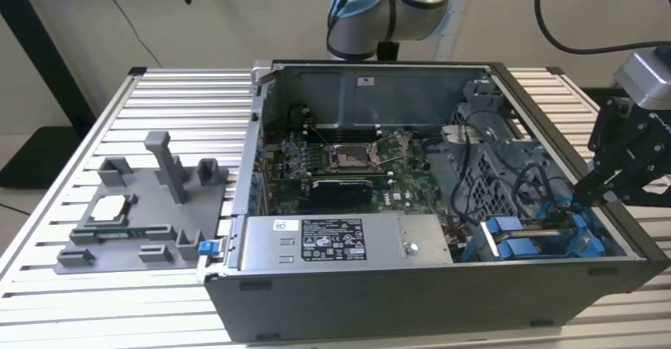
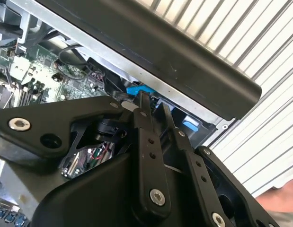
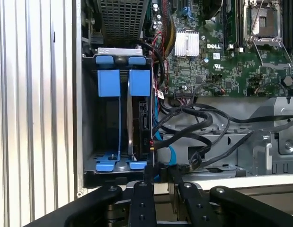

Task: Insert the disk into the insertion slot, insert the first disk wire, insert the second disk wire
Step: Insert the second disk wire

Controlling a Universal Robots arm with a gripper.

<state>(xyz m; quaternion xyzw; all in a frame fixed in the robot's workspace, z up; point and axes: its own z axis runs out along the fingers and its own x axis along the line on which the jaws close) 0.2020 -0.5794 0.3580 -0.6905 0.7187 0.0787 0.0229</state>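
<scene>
The disk (image 3: 139, 118) stands edge-on inside the insertion slot (image 3: 119, 51), in the bay of the grey drive cage nearer the motherboard, between blue tabs (image 3: 139, 81). In the exterior view the cage (image 1: 540, 243) sits at the case's front corner on that view's right. My gripper (image 1: 603, 188) hovers just above that corner, over the case wall and close to the cage mouth (image 3: 161, 171). A thin blue wire (image 3: 161, 142) runs from beside the disk towards the gripper (image 2: 153, 101). Loose black cables (image 3: 193, 132) loop next to it.
The open computer case (image 1: 419, 306) lies on a slatted metal table (image 1: 178, 97). Inside are a motherboard (image 1: 346, 160) and a grey labelled power-supply box (image 1: 346, 243). A grey fixture (image 1: 147, 207) with small parts stands at the exterior view's left.
</scene>
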